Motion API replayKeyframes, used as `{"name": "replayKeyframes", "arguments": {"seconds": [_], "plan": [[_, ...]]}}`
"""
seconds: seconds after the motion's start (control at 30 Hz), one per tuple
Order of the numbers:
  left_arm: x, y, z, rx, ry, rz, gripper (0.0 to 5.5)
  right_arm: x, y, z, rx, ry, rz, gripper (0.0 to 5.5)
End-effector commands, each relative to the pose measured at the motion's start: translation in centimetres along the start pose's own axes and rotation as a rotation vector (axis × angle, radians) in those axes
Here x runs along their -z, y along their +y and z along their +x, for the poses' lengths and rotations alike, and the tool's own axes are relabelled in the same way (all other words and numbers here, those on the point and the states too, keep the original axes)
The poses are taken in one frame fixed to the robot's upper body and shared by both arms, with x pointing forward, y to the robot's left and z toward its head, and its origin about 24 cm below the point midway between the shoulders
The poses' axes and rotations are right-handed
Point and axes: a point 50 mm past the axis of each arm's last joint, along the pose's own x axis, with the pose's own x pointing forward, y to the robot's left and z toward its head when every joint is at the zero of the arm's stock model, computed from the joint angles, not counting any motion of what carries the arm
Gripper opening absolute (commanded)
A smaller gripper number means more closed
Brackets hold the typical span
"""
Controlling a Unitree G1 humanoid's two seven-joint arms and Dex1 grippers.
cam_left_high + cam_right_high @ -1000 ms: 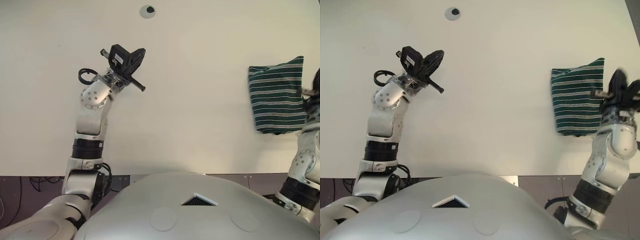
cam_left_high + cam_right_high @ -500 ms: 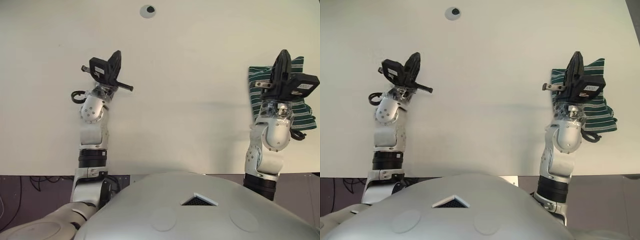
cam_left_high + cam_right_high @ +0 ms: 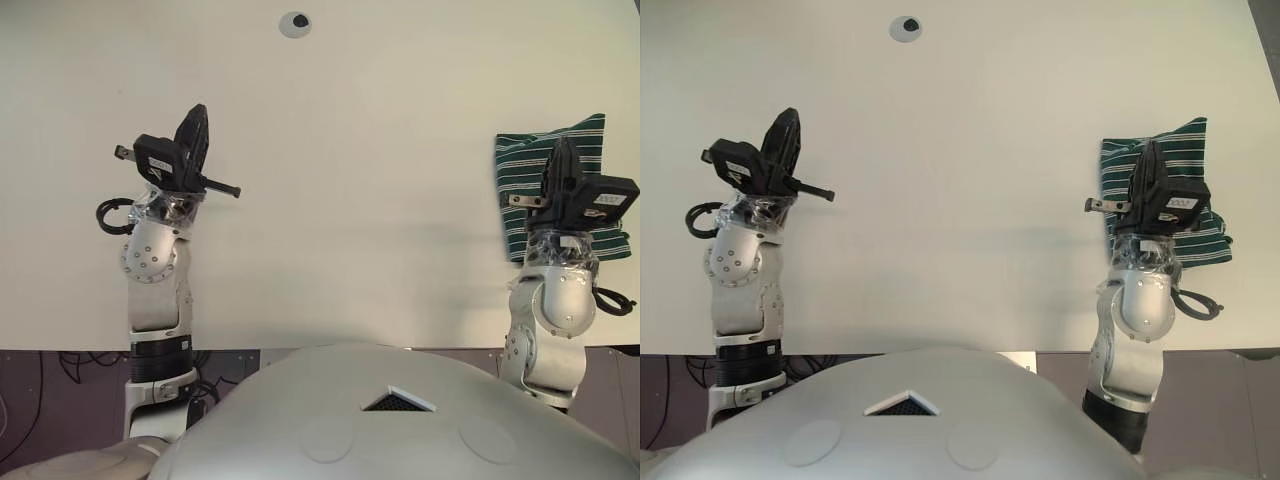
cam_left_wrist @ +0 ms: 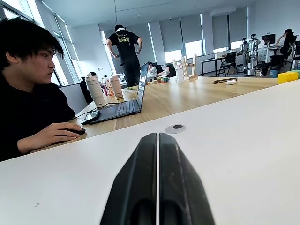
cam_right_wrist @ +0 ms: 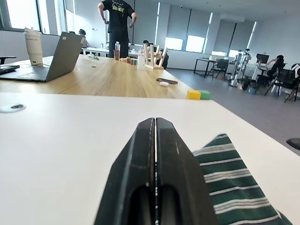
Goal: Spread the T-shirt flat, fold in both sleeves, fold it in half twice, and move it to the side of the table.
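Both arms have pulled back toward the robot since the earlier frames, the left swinging outward and the right now over the T-shirt (image 3: 528,160). The left jaws are pressed closed on nothing, raised above the bare bench (image 3: 380,200), well apart from the cloth. The right jaws are likewise closed and empty, poised over the shirt. The shirt lies as a compact striped rectangle at the bench's right side, so folding and moving look finished and the arms appear to be retiring.
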Motion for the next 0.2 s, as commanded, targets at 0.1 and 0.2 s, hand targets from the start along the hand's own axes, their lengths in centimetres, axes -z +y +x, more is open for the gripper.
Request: {"name": "replayKeyframes", "arguments": {"seconds": [0.1, 0.2], "plan": [[0.1, 0.7, -0.1, -0.012, 0.023, 0.004, 0.00, 1.7, -1.0, 0.2, 0.099, 0.167, 0.123, 0.04], [0.0, 0.4, 0.1, -0.017, 0.016, -0.012, 0.00, 3.3, -2.8, 1.0, 0.223, 0.253, 0.195, 0.04]]}}
